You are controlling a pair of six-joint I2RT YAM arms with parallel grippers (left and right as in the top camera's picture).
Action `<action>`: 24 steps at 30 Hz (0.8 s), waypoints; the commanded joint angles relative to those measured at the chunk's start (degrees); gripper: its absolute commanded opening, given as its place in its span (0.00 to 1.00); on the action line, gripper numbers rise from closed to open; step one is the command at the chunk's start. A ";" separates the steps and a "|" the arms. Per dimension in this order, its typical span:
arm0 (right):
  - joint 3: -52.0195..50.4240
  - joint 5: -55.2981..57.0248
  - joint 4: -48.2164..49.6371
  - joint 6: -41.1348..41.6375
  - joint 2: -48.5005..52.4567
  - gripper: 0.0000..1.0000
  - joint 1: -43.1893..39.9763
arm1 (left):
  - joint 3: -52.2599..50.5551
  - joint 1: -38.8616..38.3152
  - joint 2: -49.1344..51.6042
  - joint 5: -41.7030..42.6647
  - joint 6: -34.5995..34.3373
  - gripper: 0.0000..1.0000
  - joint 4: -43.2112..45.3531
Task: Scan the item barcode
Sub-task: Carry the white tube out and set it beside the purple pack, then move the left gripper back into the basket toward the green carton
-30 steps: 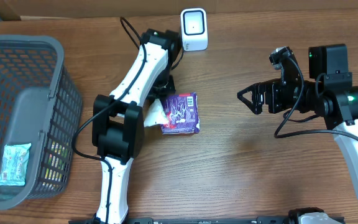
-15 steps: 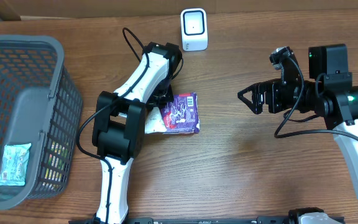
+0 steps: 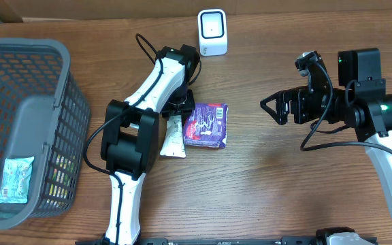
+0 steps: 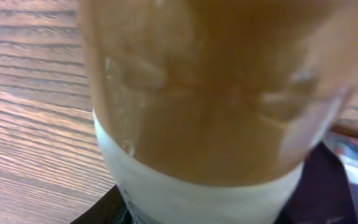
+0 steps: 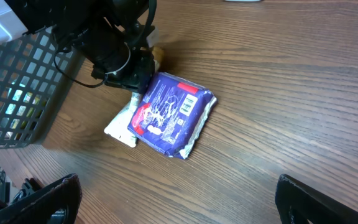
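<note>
Two packs lie on the table (image 3: 284, 184), touching side by side near its middle. One is a purple pack (image 3: 206, 124), flat with its barcode label facing up at the edge nearest the scanner (image 3: 212, 32). The other is a white pack (image 3: 173, 136) on its left, partly tucked under it in the right wrist view. The single scanner stands upright at the far edge, well apart from both packs. One grey basket (image 3: 73, 102) sits at the left with a third pack (image 3: 15, 178) inside.

The left end effector (image 3: 181, 103) is low over the table, just beside the far ends of the two packs. Its own camera shows only a brown-and-white blur, and though its jaws stand part open, I cannot tell whether it is gripping anything. The right end effector (image 3: 272, 109) hangs well to the right, spread wide and holding nothing.
</note>
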 commanded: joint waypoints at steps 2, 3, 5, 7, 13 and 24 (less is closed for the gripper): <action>0.74 0.33 0.11 0.13 -0.20 1.00 0.28 | 5.79 0.07 -1.75 3.17 2.97 0.39 -1.88; 0.74 0.33 0.11 0.13 -0.20 1.00 0.28 | 7.74 0.31 -1.75 3.15 3.63 0.39 -2.97; 0.74 0.33 0.09 0.13 -0.20 1.00 0.28 | 11.74 0.76 -1.75 2.95 4.22 0.40 -5.35; 0.74 0.33 0.09 0.15 -0.20 1.00 0.28 | 16.87 1.31 -1.75 2.97 5.84 0.42 -8.39; 0.74 0.31 0.09 0.13 -0.20 1.00 0.28 | 33.05 3.48 -1.79 1.86 8.41 0.45 -19.58; 0.74 0.31 -0.35 0.15 -0.20 1.00 0.28 | 45.40 14.08 -18.58 7.19 14.32 0.46 -22.86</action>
